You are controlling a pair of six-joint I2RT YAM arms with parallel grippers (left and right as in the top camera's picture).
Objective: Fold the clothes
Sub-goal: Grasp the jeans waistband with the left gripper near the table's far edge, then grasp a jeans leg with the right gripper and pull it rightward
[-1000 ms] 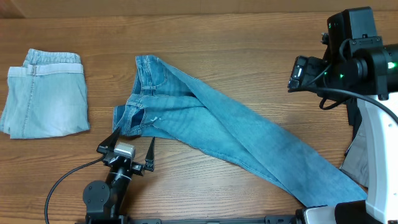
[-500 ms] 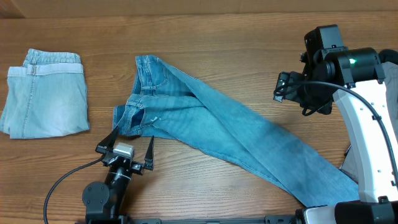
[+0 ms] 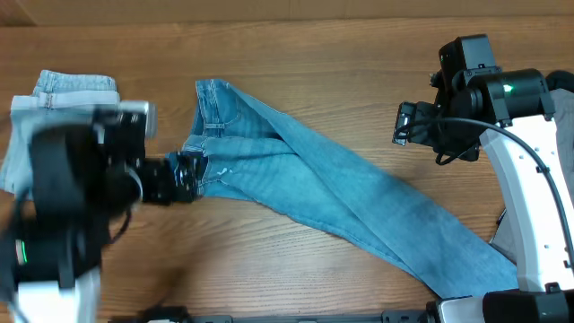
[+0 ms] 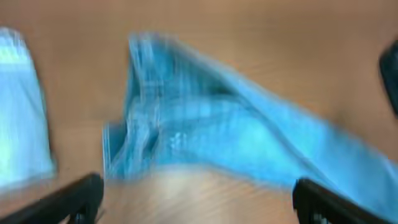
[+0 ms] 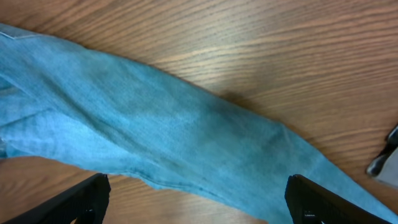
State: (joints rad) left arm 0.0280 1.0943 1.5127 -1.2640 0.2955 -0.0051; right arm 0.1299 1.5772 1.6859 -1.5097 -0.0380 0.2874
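My left hand (image 4: 196, 194) is spread wide. Its two fingers (image 4: 79, 198) stand at the lower corners of the wrist view, with the waist end of the jeans (image 3: 341, 193) just beyond them. That view is smeared. From overhead my left arm is a blur too, lying over much of the pale denim (image 3: 76, 85) at the far left of the bench (image 3: 296, 54). The hand does not touch the waistband.

The jeans lie on the bench in a long slant, with the waist left of middle and the legs running down to the lower right corner. One leg is laid partly over the other.

My right hand (image 5: 199, 198) is wide as well and holds nothing. It is above a leg of the jeans, with bare wood beyond. From overhead it sits just beside the upper edge of that leg. Grey trousers (image 3: 504, 235) show at the right edge, by my right arm.
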